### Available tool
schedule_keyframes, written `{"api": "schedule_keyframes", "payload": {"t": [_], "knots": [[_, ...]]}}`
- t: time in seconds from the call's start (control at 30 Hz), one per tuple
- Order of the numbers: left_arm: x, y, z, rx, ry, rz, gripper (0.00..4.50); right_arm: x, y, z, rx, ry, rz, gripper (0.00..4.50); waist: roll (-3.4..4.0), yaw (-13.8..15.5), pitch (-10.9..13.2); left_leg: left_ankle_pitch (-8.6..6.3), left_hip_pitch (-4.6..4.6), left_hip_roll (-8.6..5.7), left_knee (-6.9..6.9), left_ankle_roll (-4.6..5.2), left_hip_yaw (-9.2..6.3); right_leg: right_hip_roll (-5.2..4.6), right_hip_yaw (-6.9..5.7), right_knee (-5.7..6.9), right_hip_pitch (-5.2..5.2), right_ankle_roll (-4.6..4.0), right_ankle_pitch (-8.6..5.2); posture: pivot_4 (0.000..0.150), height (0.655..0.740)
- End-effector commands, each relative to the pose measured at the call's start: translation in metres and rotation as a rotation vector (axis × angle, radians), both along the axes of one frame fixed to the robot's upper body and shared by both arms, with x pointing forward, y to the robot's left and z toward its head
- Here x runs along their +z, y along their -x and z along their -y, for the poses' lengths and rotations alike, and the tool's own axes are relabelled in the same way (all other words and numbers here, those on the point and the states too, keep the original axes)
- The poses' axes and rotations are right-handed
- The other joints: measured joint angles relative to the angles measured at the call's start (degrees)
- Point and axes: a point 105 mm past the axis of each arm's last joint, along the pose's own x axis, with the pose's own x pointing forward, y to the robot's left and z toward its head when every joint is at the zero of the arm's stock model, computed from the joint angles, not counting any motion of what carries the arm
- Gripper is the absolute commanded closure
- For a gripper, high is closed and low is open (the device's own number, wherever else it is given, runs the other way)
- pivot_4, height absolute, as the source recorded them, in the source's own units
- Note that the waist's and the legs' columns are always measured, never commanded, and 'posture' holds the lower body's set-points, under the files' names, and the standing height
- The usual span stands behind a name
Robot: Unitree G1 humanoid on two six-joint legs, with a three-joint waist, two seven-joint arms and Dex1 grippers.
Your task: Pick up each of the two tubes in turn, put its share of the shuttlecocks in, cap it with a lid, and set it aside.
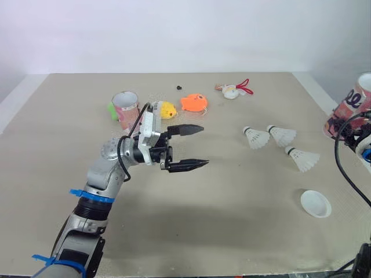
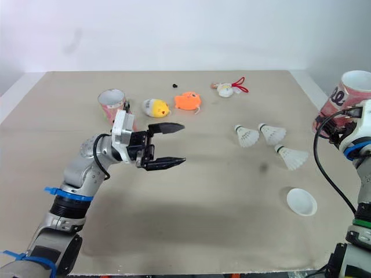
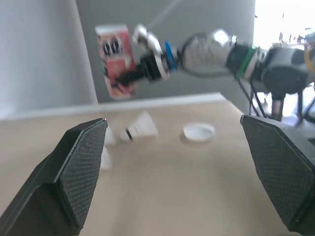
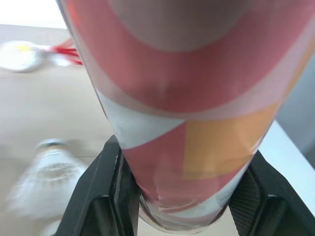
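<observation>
The tube of pink, red and orange printed card point(image 4: 187, 98) is off the table, beyond the flat round white plastic lid point(image 1: 316, 204) and to its right, over the table's right edge. It tilts a little, with its open mouth upward. The right gripper point(image 4: 182, 162) pinches it low on the body, one black finger pressed to each side of the wall.

The lid lies flat on the beige cloth-covered table point(image 1: 220, 243), touching nothing. Just beyond it lie three white feathered shuttlecocks on their sides. The nearest shuttlecock point(image 1: 303, 158) is a little left of the lid. The other two, the middle one point(image 1: 282, 135) and the leftmost one point(image 1: 256, 138), lie farther back and side by side, close together.

Well to the left of the lid, the left gripper point(image 1: 204, 146) hangs above the cloth with its two black fingers spread wide and nothing between them. Its fingertips point toward the lid's side of the table.

Farther left of the lid and back from it, the second pink printed card tube point(image 1: 126, 109) stands upright on the cloth with its mouth open. A small green object point(image 1: 112, 109) touches its far-left side. On the lid's side of this tube sit a yellow soft toy point(image 1: 166, 109) and an orange fish-shaped toy point(image 1: 194, 102). A white toy with a red loop point(image 1: 235, 90) lies farther back still, and a small black bit point(image 1: 179, 87) lies behind the fish.
</observation>
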Motion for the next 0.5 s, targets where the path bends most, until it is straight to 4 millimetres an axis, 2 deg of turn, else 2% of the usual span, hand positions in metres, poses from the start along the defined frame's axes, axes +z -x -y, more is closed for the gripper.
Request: {"api": "schedule_keyframes", "payload": {"t": [0.03, 0.1, 0.2, 0.5], "knots": [[0.015, -0.002, 0.004, 0.015, 0.049, 0.043, 0.00, -0.004, 0.002, 0.021, -0.088, 0.003, 0.016, 2.33, 0.02, 0.0, 0.0, 0.00, -0.01, 0.00, 0.00, 0.01, 0.02, 0.00, 0.02, -0.01, -0.01, 0.00, 0.00, 0.150, 0.7400], [0.017, -0.002, 0.009, 0.013, 0.059, 0.033, 0.00, -0.018, 0.006, 0.032, -0.135, -0.040, -0.004, 2.33, 0.02, 0.0, 0.0, -0.01, -0.01, 0.00, -0.01, 0.01, 0.04, 0.00, 0.04, -0.07, 0.00, 0.02, 0.01, 0.150, 0.7400], [0.019, -0.002, 0.015, 0.006, 0.063, 0.023, 0.00, -0.032, 0.009, 0.039, -0.166, -0.071, -0.010, 2.33, 0.17, 0.0, 0.0, -0.01, -0.02, -0.01, -0.01, 0.02, 0.13, -0.01, 0.14, -0.12, 0.00, 0.07, 0.04, 0.150, 0.7400], [0.022, 0.003, 0.028, -0.056, 0.065, 0.012, 0.00, -0.056, 0.018, 0.037, -0.179, -0.218, 0.036, 2.33, 0.23, -0.1, 0.0, -0.02, 0.08, -0.03, -0.01, 0.03, 0.40, -0.01, 0.41, -0.22, 0.03, 0.32, 0.17, 0.150, 0.7400]]}}
